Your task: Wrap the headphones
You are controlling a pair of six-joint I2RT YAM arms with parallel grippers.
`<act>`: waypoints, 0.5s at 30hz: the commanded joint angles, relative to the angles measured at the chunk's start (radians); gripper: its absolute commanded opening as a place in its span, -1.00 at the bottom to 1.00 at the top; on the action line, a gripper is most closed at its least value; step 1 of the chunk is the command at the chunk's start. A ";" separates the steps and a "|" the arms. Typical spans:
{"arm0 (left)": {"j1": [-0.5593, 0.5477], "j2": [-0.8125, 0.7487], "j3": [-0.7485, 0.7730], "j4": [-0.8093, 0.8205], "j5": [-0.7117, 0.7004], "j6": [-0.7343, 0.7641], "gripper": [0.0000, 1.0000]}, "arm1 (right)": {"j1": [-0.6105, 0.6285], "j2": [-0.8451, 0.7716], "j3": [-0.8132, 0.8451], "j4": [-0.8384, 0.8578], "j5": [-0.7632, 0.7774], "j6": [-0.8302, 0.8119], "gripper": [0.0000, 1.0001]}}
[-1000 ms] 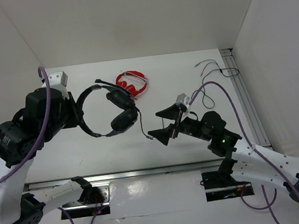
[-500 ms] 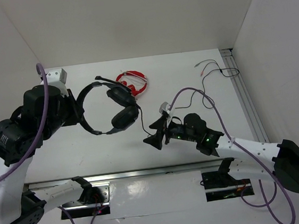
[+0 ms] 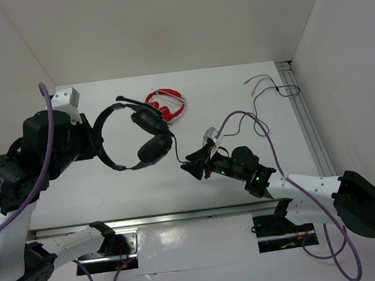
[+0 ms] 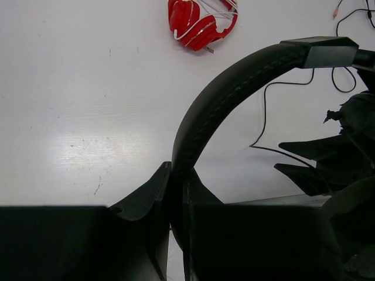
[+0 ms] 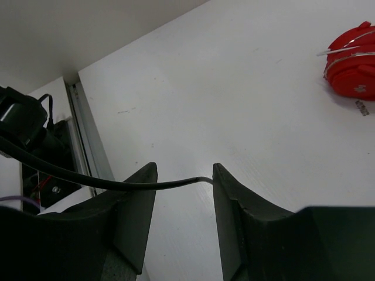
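The black headphones [image 3: 153,147] hang above the table, earcups stacked and the boom mic pointing back left. My left gripper [image 3: 98,142] is shut on the padded headband [image 4: 234,88], which rises from between its fingers [image 4: 176,175]. The thin black cable [image 5: 146,185] runs from the lower earcup toward my right gripper [image 3: 191,164]. In the right wrist view the cable crosses the gap between the two fingers, its end near the right finger [image 5: 234,211]. The right gripper [image 5: 184,175] is open, jaws partly narrowed and not pinching the cable.
Small red headphones [image 3: 167,104] lie behind the black ones, also seen as red headphones [image 4: 199,20] in the left wrist view. Loose thin wires [image 3: 269,91] lie at the back right. Metal rails run along the right edge [image 3: 304,125] and near edge [image 3: 182,216]. White walls enclose the table.
My right arm has reached left toward the headphones' cable and its jaws have narrowed around it. The left arm with the headphones has stayed in place.
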 commanded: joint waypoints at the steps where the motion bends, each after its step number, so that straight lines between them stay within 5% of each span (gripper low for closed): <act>1: 0.006 -0.013 -0.007 0.060 0.014 -0.048 -1.00 | 0.008 -0.010 0.004 0.112 0.066 0.000 0.00; 4: 0.006 -0.024 -0.008 0.060 0.014 -0.048 -1.00 | 0.008 -0.022 0.004 0.112 0.110 -0.009 0.00; 10: 0.006 -0.024 -0.026 0.060 0.014 -0.048 -1.00 | 0.017 -0.033 0.013 0.112 0.196 -0.038 0.41; 12: 0.006 -0.024 -0.026 0.060 0.023 -0.048 -1.00 | 0.026 -0.033 0.013 0.112 0.196 -0.038 0.41; 15: 0.006 -0.024 -0.026 0.069 0.023 -0.048 -1.00 | 0.026 -0.008 0.022 0.121 0.160 -0.038 0.08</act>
